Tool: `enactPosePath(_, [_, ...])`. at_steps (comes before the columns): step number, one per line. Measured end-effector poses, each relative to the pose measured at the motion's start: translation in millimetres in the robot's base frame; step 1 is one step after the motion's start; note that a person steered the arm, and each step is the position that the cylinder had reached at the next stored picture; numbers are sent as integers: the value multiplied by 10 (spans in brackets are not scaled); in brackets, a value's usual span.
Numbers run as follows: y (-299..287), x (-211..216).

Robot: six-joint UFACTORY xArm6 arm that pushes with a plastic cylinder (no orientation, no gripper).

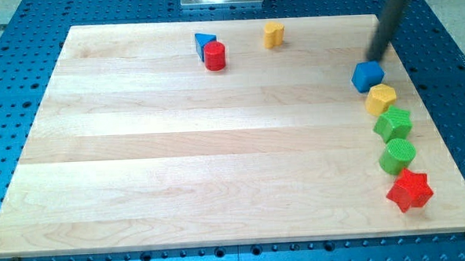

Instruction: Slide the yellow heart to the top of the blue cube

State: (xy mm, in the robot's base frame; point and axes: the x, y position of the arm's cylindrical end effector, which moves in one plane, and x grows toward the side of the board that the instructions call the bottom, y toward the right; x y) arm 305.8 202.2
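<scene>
I had no pincer to open or close, only my tip (pixel 373 58) hovering just above the blue cube (pixel 367 76), so I needed to circle round to the yellow heart (pixel 273 34), well apart at the view's top, and push it rightward gently.

The board (pixel 217 147) carries eight blocks. Counts: two blue (pixel 367 76), two yellow (pixel 273 34), two green (pixel 393 124), two red (pixel 215 56).

A pale wooden board (pixel 217 147) lies on a blue perforated table (pixel 23 21). Blocks: blue triangle (pixel 204 43), red cylinder (pixel 215 56), yellow heart (pixel 273 34), blue cube (pixel 367 76), yellow block (pixel 380 99), two green blocks (pixel 393 125) (pixel 398 155), red star (pixel 409 190). Dark rod.
</scene>
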Motion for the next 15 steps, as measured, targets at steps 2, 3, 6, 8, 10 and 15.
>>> enactPosePath(2, [-2156, -102])
enactPosePath(3, [-1881, -467])
enactPosePath(6, [-269, -226])
enactPosePath(8, [-10, -568])
enactPosePath(10, [779, -759])
enactPosePath(15, [-736, 39])
